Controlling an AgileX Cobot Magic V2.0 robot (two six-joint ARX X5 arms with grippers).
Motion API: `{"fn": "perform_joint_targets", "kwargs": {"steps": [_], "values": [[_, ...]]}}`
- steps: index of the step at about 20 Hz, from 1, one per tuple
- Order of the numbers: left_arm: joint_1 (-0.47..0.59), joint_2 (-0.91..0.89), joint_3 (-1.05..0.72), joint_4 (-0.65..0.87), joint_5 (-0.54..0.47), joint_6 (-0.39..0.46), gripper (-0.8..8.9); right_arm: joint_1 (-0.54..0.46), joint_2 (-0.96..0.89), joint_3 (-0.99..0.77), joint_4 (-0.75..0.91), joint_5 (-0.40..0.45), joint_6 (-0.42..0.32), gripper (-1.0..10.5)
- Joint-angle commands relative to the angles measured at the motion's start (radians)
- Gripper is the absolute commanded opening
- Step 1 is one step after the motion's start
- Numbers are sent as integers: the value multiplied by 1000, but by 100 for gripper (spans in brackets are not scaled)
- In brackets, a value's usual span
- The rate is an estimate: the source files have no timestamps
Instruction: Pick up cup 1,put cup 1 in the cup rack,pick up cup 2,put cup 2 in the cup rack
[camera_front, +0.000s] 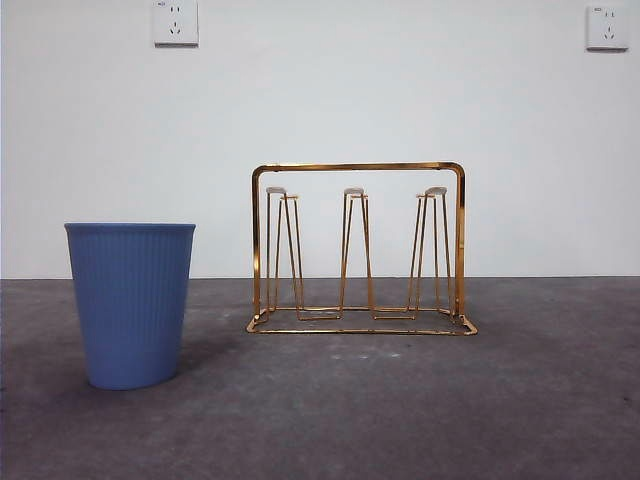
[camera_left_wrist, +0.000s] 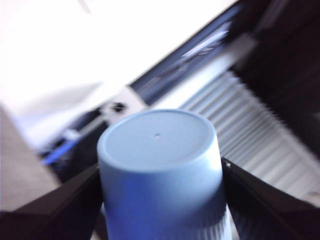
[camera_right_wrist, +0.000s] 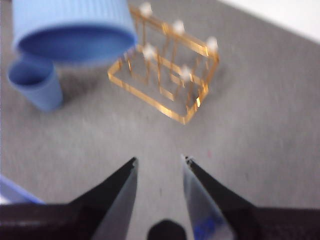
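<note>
Front view: the gold cup rack (camera_front: 357, 250) is seen standing upright on the grey tabletop (camera_front: 520, 400), a little right of centre, with bare prongs. A ribbed blue cup (camera_front: 131, 303) is set mouth up well to its left, apart from it. Wide bare tabletop is left in front of the rack and to its right. Two wall sockets (camera_front: 175, 21) are mounted high on the white wall. No arm is shown here.

Left wrist view: the left claw (camera_left_wrist: 160, 200) is clenched on a second blue cup, the held cup (camera_left_wrist: 160, 165), whose flat closed base is turned toward the camera; a black jaw is pressed against each side of it. The background is blurred.

Right wrist view: the right claw (camera_right_wrist: 159, 167) is held released above bare tabletop (camera_right_wrist: 260, 130), its jaws moderately parted with nothing between them. The rack (camera_right_wrist: 167, 65) is seen beyond it, the standing cup (camera_right_wrist: 35, 85) beside the rack, and the open mouth of the held cup (camera_right_wrist: 75, 30) raised above the standing one, near the rack's end.
</note>
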Motion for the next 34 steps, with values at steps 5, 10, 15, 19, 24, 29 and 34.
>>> {"fn": "perform_joint_targets", "kwargs": {"steps": [5, 10, 15, 19, 24, 29, 34], "values": [[-102, 7, 214, -455, -323, 622, -6, 0, -121, -8, -53, 23, 80, 158], [-176, 103, 360, -533, -508, 861, -7, 0, -182, -8, -53, 21, 95, 159], [-169, 268, 429, -527, -580, 862, -7, 0, -226, -8, -54, 14, 106, 159], [-154, 382, 484, -526, -621, 871, -7, 0, -253, -8, -54, 14, 108, 159], [-142, 472, 508, -503, -643, 887, -7, 0, -254, -8, -54, 14, 107, 159], [-127, 523, 508, -481, -656, 887, -6, 0, -254, -8, -55, 14, 107, 159], [-117, 555, 508, -466, -655, 882, -7, 0, -254, -8, -54, 14, 107, 158]]}}
